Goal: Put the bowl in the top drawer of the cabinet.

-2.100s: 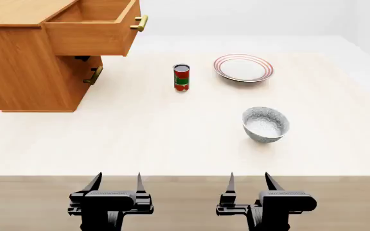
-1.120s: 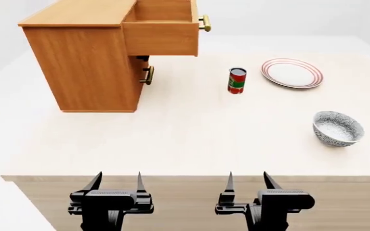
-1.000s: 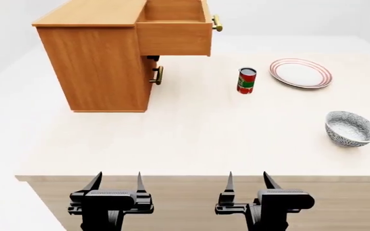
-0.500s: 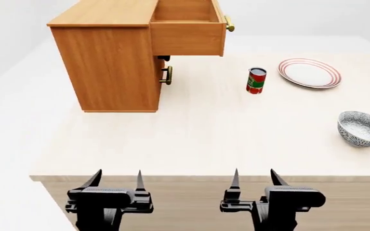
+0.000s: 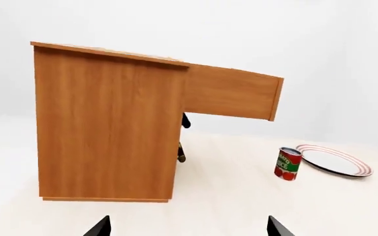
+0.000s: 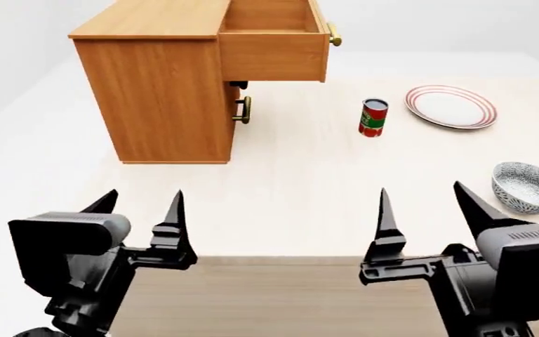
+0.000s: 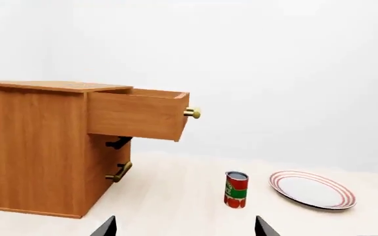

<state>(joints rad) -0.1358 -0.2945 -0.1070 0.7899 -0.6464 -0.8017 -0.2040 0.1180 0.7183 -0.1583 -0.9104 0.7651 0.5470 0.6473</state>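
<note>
Standing at the table's (image 6: 279,189) far left was the cabinet (image 6: 162,91), its top drawer (image 6: 274,42) pulled out and open, brass handle (image 6: 333,34) facing right. Lower drawer (image 6: 238,112) stood shut, with its own handle (image 6: 244,109).

Bowl (image 6: 529,187): upright on the table at the far right, near the front edge, well apart from the cabinet; speckled outside, whitish inside.

Can (image 6: 373,117): upright, red and green, between cabinet and plate (image 6: 450,106).

Plate: flat, red-ringed, behind the bowl.

Left gripper (image 6: 140,209): fingers spread, nothing between them, above the table's front edge.

Right gripper (image 6: 424,203): fingers likewise spread and empty, just left of the bowl, not touching it.
</note>
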